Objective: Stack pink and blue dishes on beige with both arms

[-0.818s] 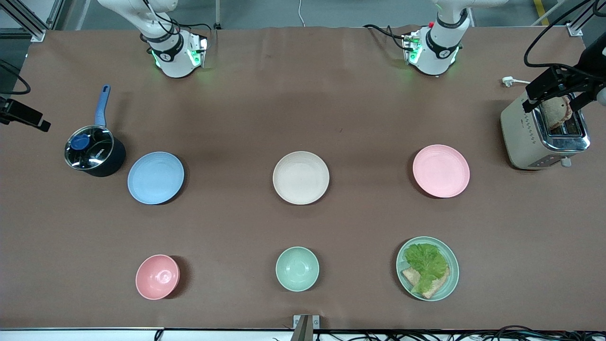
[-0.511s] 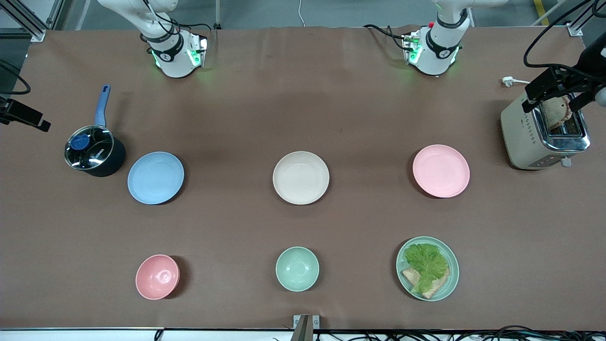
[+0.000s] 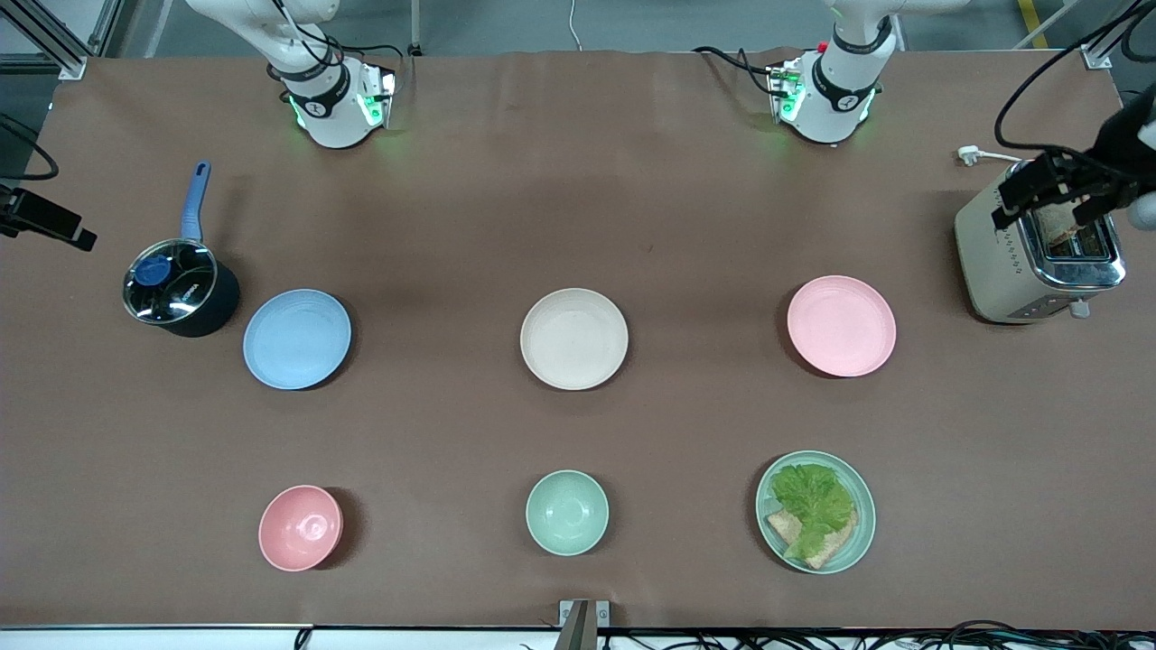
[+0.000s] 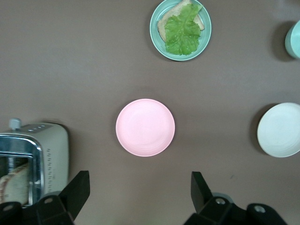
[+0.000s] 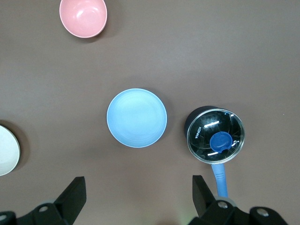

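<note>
The pale pink plate (image 3: 841, 325) (image 4: 145, 127) lies toward the left arm's end of the table. The light blue plate (image 3: 297, 338) (image 5: 137, 117) lies toward the right arm's end. Between them sits the cream-beige plate (image 3: 573, 338) (image 4: 280, 129), bare. My left gripper (image 4: 139, 180) hangs open and high over the bare table between its base and the pink plate. My right gripper (image 5: 138, 183) hangs open the same way, high over the table by the blue plate. Both grippers show in the front view, and neither holds anything.
A lidded dark saucepan (image 3: 181, 287) stands beside the blue plate. A toaster (image 3: 1039, 257) with bread stands beside the pink plate, partly hidden by my left gripper in the front view. Nearer the front camera are a pink bowl (image 3: 300, 527), a mint bowl (image 3: 567, 512) and a lettuce plate (image 3: 815, 511).
My left gripper has shifted a little and covers more of the bread in the front view. The plates and the arm bases have not moved.
</note>
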### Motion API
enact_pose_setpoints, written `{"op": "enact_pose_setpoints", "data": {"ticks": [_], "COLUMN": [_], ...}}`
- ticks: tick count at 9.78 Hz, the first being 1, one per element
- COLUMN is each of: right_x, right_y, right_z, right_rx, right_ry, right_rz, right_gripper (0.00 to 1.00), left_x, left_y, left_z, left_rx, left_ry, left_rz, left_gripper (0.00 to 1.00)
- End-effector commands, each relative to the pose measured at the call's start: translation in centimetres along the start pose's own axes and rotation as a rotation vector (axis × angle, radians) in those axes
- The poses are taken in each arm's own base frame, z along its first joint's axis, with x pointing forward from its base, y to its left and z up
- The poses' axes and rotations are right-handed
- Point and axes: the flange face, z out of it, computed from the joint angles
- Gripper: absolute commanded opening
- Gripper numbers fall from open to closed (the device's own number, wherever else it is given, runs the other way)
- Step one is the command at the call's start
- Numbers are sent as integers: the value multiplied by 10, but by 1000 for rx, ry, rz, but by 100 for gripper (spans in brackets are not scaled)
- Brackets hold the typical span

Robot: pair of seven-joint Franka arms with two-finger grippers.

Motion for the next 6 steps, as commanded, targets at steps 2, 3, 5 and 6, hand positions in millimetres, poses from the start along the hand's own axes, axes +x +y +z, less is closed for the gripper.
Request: {"op": "enact_pose_setpoints", "data": {"ticks": [2, 3, 5, 6], "right_x": [-1, 4, 22, 33], "right_y": [-1, -1, 9, 16], "right_z": [-1, 7, 56, 101], "right_rx": [-4, 5, 61, 99], "right_ry": [11, -5, -63, -72], "right_rz": [-11, -19, -66, -68], "right_gripper": [100, 100, 100, 100], "left_x": [12, 15, 28, 31], "left_y": [-72, -82, -98, -107], "left_z": [120, 159, 244, 286], "left_rx": [-54, -45, -34, -35], "left_ry": [-3, 8, -72, -137], "left_rz": [26, 65, 134, 170], "left_gripper": [95, 100, 100, 100]}}
